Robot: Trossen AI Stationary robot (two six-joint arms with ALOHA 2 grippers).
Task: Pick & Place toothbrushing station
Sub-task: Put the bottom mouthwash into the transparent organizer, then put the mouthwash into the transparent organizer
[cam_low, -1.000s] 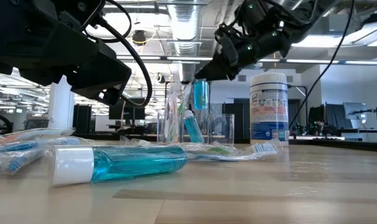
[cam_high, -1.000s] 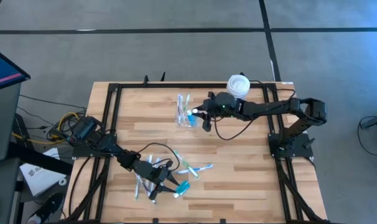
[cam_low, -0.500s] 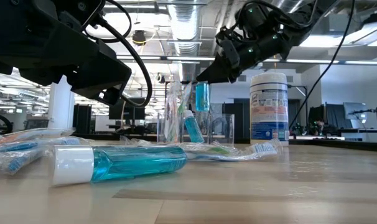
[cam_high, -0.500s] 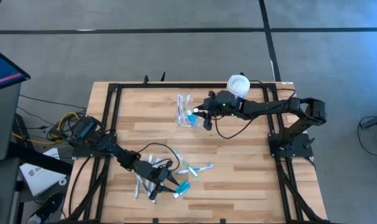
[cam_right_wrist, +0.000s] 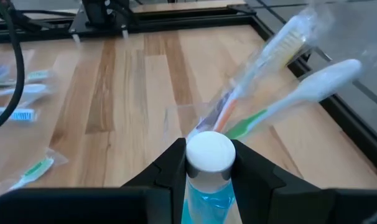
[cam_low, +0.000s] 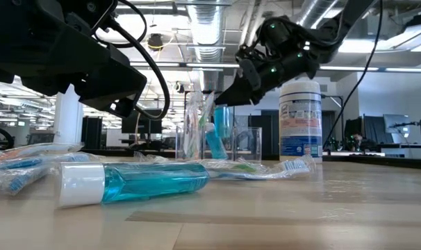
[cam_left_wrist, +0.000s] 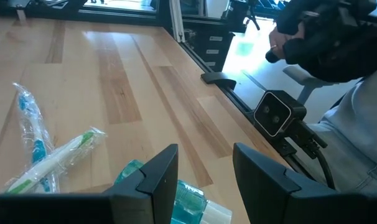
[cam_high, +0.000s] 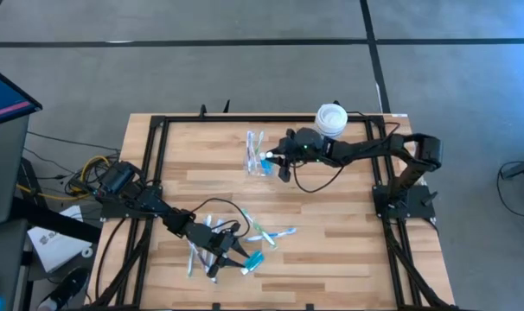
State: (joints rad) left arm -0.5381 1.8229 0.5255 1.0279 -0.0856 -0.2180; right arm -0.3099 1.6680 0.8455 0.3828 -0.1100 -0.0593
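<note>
While the right gripper (cam_high: 275, 161) hangs over the toothbrushing station (cam_high: 258, 161) at the table's far middle, its fingers pinch a small blue bottle (cam_right_wrist: 207, 163) by the white cap, poised above a compartment. Wrapped toothbrushes (cam_right_wrist: 282, 68) already stand in the organizer. Plenty is left, by my reckoning: another blue bottle (cam_low: 130, 182) and packaged brushes (cam_high: 271, 233) lie near the front edge, where the left gripper (cam_high: 232, 256) hovers, fingers apart, holding nothing.
</note>
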